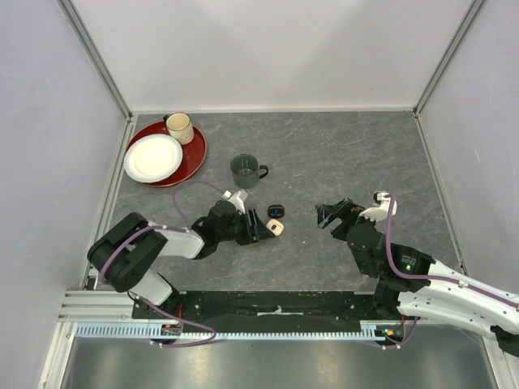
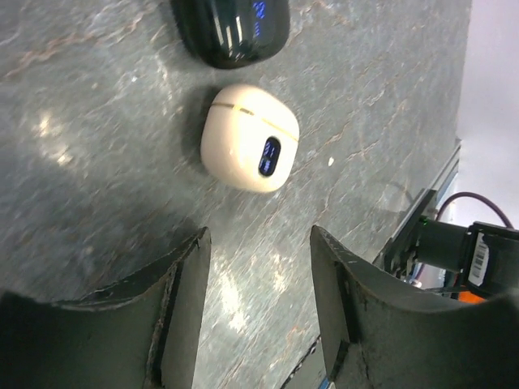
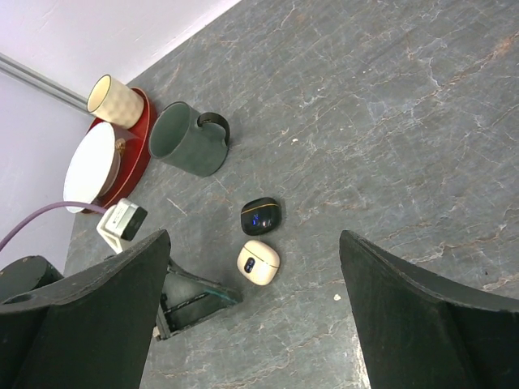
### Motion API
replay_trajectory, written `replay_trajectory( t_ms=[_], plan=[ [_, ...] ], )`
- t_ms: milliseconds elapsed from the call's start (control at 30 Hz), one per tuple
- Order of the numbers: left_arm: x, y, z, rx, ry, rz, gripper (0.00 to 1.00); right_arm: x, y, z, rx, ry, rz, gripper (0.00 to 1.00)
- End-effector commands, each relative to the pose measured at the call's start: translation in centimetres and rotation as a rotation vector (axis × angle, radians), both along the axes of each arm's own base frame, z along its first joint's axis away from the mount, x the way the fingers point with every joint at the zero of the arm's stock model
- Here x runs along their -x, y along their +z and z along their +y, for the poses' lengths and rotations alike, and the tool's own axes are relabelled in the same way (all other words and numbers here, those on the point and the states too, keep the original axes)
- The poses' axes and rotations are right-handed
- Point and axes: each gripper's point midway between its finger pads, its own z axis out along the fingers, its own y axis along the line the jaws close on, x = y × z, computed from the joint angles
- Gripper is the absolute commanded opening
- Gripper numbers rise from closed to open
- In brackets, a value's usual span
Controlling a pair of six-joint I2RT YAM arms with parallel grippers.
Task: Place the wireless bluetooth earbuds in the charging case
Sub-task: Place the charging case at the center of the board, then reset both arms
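left gripper (image 2: 259, 237) parted, empty, facing cream case (image 2: 249, 138); black case (image 2: 231, 28) beyond; right gripper (image 1: 331, 215) agape; mug (image 1: 245, 171) behind.

No legible word, brand or number anywhere in the three views. Nearest thing to lettering: blue lit marks behind a small dark oval window on the cream charging case (image 2: 250, 138), at 12 o'clock from centre in the left wrist view, too blurred to read. Similar blue glowing marks on the glossy black case (image 2: 231, 28) just beyond it at the top edge, likewise unreadable. Between 3 and 4 o'clock in the same view, a white barcode sticker (image 2: 481, 258) on a black fitting (image 2: 504, 263), bars visible, any digits too small to make out
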Motion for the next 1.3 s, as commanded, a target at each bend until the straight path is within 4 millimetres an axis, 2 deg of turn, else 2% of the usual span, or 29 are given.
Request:
replay_trajectory(
  t_ms=[0,67,100,200,267,333,367,467,600,700,767,800,833,867,900,933,1000,1067,1167,1267],
  plan=[
    [0.9,0.1,2.5,-0.103,0.011,-0.056,0.66,-0.1,0.2,-0.2,0.001,-0.013,-0.007,0.91],
    [0.5,1.3,3.3,-0.126,0.031,-0.116,0.67,-0.3,0.2,-0.6,0.024,-0.027,-0.015,0.92],
    [0.7,2.6,4.0,-0.137,0.042,-0.143,0.67,-0.3,0.1,-0.8,0.038,-0.034,-0.016,0.92],
    [-1.1,6.1,5.5,-0.190,0.099,-0.291,0.69,-0.5,-0.3,-1.6,0.066,-0.067,-0.023,0.93],
    [-2.1,9.1,7.0,-0.226,0.151,-0.411,0.70,-0.7,-0.4,-2.3,0.079,-0.085,-0.026,0.98],
    [-2.7,11.3,8.4,-0.255,0.196,-0.510,0.77,-1.0,-0.4,-3.3,0.093,-0.108,-0.032,0.98],
    [-2.9,12.0,8.7,-0.258,0.210,-0.537,0.84,-1.2,-0.5,-3.7,0.143,-0.103,-0.035,0.98],
    [-3.2,13.2,9.8,-0.273,0.249,-0.599,0.86,-2.1,-1.2,-4.1,0.245,-0.096,-0.007,0.98],
    [-2.8,13.6,10.3,-0.270,0.254,-0.604,0.87,-4.8,-4.2,-2.7,0.471,0.019,0.129,0.98],
    [-2.3,13.7,10.3,-0.282,0.223,-0.612,0.89,-7.0,-6.3,-2.5,0.519,0.084,0.241,0.98],
    [-1.9,13.8,10.1,-0.283,0.183,-0.629,0.89,-8.3,-7.4,-3.3,0.508,0.098,0.292,0.98],
    [-1.7,14.0,10.3,-0.282,0.193,-0.628,0.89,-9.1,-7.3,-3.2,0.480,0.111,0.278,0.98],
    [-1.9,14.2,10.8,-0.289,0.218,-0.632,0.89,-10.2,-7.6,-5.6,0.449,0.054,0.303,0.98],
    [-1.8,14.3,10.9,-0.289,0.221,-0.635,0.89,-10.3,-8.2,-5.5,0.384,0.098,0.320,0.98],
    [-1.7,14.9,11.2,-0.281,0.232,-0.653,0.90,-10.7,-8.5,-6.6,0.346,0.084,0.330,0.98],
    [-2.0,14.8,11.8,-0.295,0.267,-0.657,0.90,-11.3,-8.8,-9.5,0.306,0.011,0.348,0.98],
    [-2.0,15.1,12.4,-0.300,0.292,-0.671,0.90,-11.3,-9.6,-12.5,0.290,-0.083,0.360,0.98],
    [-2.1,15.2,13.1,-0.302,0.328,-0.685,0.90,-10.9,-10.8,-17.1,0.352,-0.277,0.387,0.98],
    [-2.4,15.2,14.2,-0.314,0.401,-0.676,0.90,-9.9,-11.6,-20.1,0.415,-0.432,0.390,0.98],
    [-2.7,15.2,14.8,-0.335,0.437,-0.670,0.91,-9.2,-10.7,-22.5,0.454,-0.578,0.271,0.98]
  ],
)
